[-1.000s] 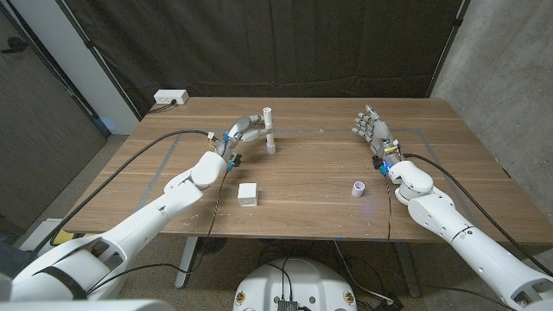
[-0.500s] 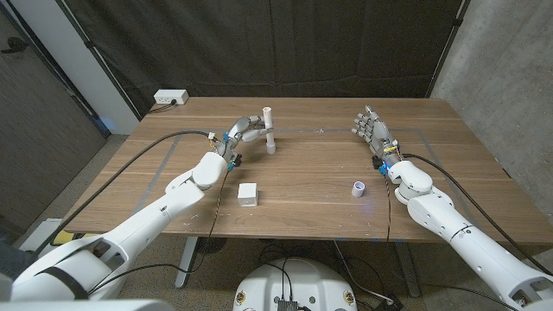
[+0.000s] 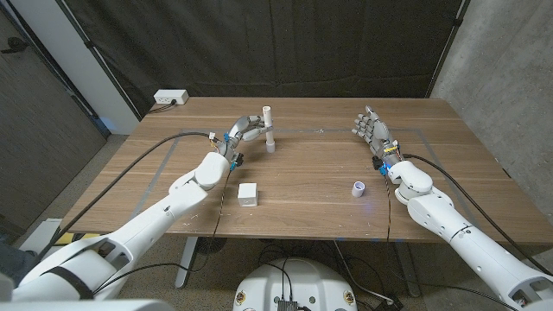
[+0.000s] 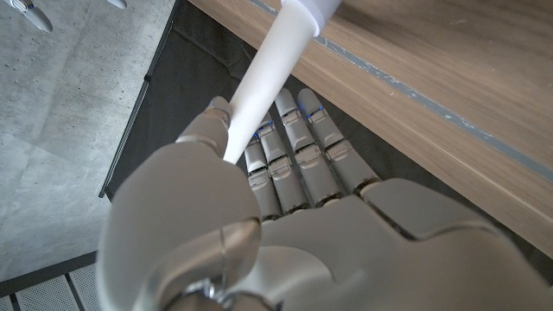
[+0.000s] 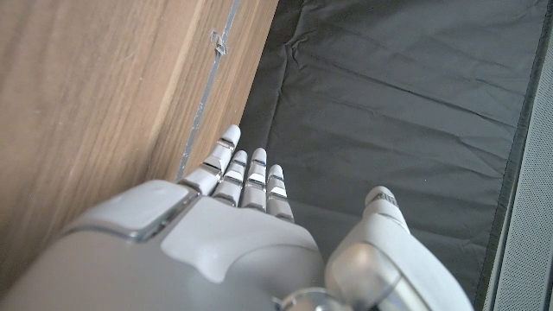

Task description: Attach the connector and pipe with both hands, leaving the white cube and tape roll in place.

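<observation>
A white pipe (image 3: 269, 123) stands upright at the back middle of the table, its foot in a short white connector (image 3: 271, 148). My left hand (image 3: 245, 130) reaches to the pipe from its left. In the left wrist view the pipe (image 4: 272, 73) runs between the thumb (image 4: 216, 117) and the straight fingers (image 4: 298, 147), with the thumb tip against it. My right hand (image 3: 371, 130) stands apart at the back right, fingers spread and holding nothing. The white cube (image 3: 249, 193) and the small tape roll (image 3: 358, 187) lie nearer the front.
A white power strip (image 3: 170, 98) sits at the table's far left corner. Black cables run along both arms. A thin line (image 3: 328, 131) marks a rectangle on the wood. Dark curtains hang behind the table.
</observation>
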Tool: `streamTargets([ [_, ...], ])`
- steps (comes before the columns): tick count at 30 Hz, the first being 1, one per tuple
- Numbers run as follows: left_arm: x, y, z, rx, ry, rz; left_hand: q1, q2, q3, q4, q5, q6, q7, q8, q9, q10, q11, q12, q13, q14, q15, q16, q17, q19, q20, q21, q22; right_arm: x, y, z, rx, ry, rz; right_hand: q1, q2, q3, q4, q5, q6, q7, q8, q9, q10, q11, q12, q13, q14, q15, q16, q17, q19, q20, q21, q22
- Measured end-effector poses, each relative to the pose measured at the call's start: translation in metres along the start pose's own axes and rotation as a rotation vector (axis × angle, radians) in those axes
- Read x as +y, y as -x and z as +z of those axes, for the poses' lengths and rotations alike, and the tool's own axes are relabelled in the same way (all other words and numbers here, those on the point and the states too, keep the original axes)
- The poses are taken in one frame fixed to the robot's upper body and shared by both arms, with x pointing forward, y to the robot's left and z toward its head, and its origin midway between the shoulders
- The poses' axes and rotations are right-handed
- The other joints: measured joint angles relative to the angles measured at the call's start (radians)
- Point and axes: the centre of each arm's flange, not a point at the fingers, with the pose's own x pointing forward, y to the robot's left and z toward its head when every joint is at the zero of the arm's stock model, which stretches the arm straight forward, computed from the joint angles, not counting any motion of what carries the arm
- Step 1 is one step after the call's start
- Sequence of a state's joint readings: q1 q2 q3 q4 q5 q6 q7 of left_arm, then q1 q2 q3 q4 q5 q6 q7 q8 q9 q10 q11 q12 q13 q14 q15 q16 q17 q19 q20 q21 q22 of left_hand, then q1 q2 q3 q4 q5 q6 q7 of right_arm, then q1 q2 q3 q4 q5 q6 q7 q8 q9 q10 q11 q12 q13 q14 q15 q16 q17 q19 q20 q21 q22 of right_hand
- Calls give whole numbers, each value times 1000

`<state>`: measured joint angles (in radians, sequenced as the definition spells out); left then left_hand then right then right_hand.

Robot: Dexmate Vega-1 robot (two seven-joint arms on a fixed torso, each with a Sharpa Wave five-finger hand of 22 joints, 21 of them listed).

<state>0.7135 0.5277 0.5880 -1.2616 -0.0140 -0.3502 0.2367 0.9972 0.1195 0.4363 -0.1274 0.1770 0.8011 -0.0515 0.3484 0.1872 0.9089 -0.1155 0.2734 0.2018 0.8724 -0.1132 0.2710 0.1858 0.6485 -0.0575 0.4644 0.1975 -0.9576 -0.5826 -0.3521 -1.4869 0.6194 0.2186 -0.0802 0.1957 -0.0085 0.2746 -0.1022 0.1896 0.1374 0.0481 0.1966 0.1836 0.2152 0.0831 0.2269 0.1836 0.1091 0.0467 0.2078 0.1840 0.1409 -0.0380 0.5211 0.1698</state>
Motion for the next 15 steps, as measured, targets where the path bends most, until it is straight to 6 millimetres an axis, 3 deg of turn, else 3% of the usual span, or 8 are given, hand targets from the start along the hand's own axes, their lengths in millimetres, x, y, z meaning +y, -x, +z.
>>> streamTargets([
  [15, -3, -1, -2, 19, 30, -5, 0, 0, 9, -7, -6, 16, 2, -8, 1, 25, 17, -8, 1, 30, -10, 2, -1, 18, -5, 11, -2, -1, 2, 2, -5, 2, -5, 0, 0, 0, 0, 0, 4, -4, 0, 0, 1, -1, 0, 0, 4, 4, 0, 0, 0, 0, -4, 0],
])
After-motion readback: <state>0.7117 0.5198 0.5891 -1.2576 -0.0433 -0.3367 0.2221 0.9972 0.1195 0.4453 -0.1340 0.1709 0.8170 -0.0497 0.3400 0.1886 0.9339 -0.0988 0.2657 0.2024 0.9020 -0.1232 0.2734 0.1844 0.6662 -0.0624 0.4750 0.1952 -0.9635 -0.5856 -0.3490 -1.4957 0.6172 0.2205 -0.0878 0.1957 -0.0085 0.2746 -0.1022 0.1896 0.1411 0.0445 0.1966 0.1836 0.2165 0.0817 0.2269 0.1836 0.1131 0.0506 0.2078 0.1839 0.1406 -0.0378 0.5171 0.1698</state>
